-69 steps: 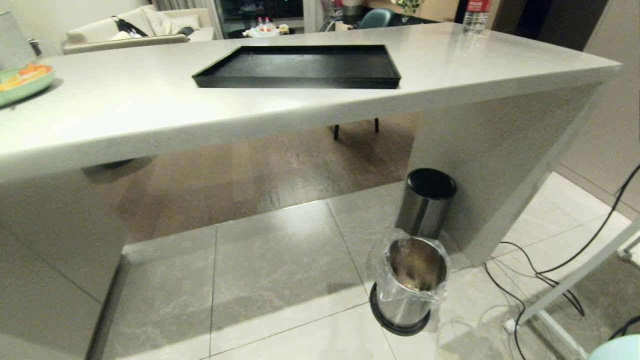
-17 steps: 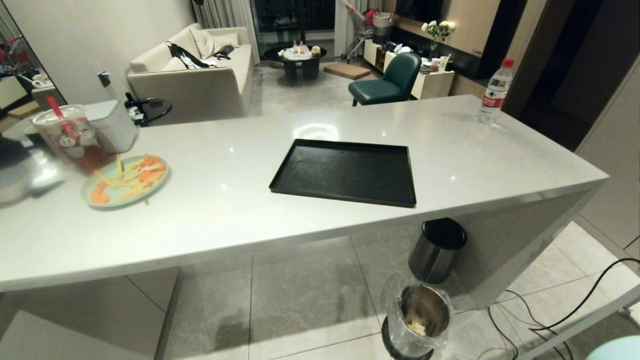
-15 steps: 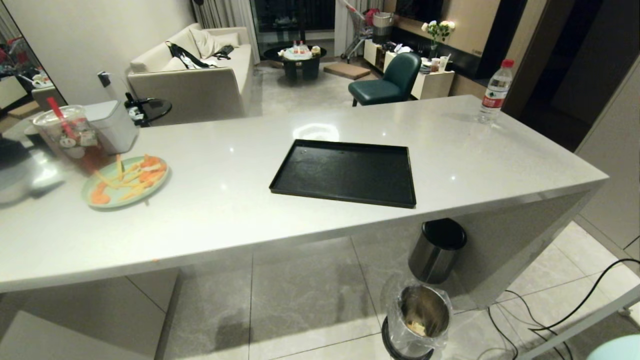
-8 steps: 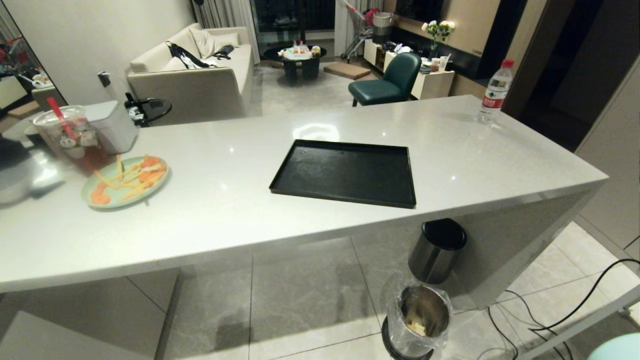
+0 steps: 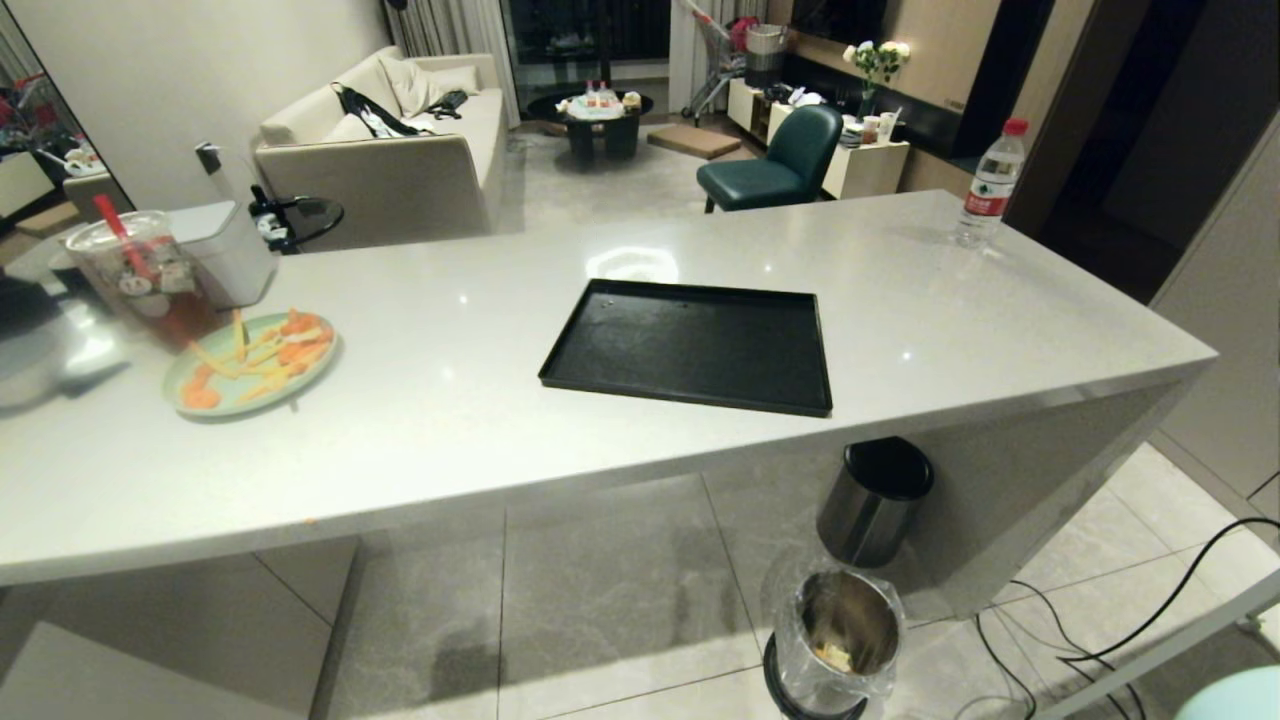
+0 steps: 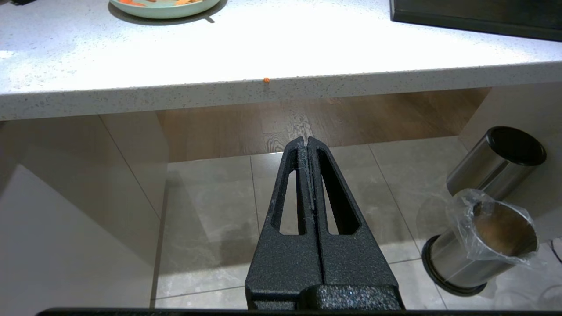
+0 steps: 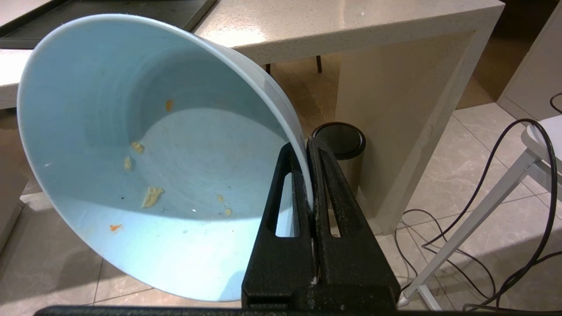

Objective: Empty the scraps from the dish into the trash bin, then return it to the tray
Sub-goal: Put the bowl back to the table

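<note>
Clamped on the rim of the dish (image 7: 145,175), the right gripper (image 7: 309,149) holds it tipped, in front of the counter and off the tray (image 5: 695,345) — only crumbs cling inside, while scraps (image 5: 833,655) lie in the trash bin (image 5: 835,640). The left gripper (image 6: 306,142) is parked in front of the counter edge, fingers pressed together. For the return, the dish is best levelled first and kept clear of the counter edge — then set down flat inside the tray's rim before the rim grip is eased.

a long pale stone counter (image 5: 620,440) crosses the room over grey tiled floor (image 5: 600,620). beyond it a beige sofa (image 5: 385,150) stands against a plain light wall (image 5: 190,70), near a dark round coffee table (image 5: 598,120) and a green chair (image 5: 775,165). dark windows with curtains (image 5: 450,25) lie behind. black cables (image 5: 1130,620) trail over the tiles at the right.
</note>
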Robot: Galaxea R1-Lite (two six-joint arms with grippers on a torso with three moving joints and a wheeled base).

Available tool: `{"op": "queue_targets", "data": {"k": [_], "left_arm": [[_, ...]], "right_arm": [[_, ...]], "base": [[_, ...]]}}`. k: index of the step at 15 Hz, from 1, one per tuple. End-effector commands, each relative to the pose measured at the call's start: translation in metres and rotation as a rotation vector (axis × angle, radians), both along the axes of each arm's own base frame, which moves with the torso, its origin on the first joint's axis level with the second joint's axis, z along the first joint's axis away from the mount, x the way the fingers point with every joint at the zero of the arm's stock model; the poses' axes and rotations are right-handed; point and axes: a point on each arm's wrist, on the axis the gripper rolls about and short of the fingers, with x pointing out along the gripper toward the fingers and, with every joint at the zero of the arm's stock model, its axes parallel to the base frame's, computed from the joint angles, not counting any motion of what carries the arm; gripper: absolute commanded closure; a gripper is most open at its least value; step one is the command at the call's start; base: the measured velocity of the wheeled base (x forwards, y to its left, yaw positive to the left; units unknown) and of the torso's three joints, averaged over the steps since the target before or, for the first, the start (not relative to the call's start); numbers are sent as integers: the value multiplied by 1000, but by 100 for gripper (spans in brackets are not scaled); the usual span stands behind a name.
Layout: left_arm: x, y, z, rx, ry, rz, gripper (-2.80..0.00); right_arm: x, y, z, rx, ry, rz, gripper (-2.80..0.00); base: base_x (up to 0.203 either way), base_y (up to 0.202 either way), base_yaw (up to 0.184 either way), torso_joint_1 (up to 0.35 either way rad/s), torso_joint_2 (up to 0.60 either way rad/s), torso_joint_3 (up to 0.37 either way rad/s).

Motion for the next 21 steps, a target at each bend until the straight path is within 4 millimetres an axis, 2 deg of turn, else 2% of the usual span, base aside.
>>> {"op": "queue_targets", "data": {"k": [1,19,21], "left_arm": [[0,0,0,-1,0,0,0],[0,0,0,0,0,1,0],[0,0,0,0,0,0,0]], "right_arm": [[0,0,0,0,0,0,0],[0,0,0,0,0,0,0],[0,0,0,0,1,0,0]], "base": [[0,0,0,0,0,0],[0,0,0,0,0,0],[132,0,-2,-7,-8,5]]}}
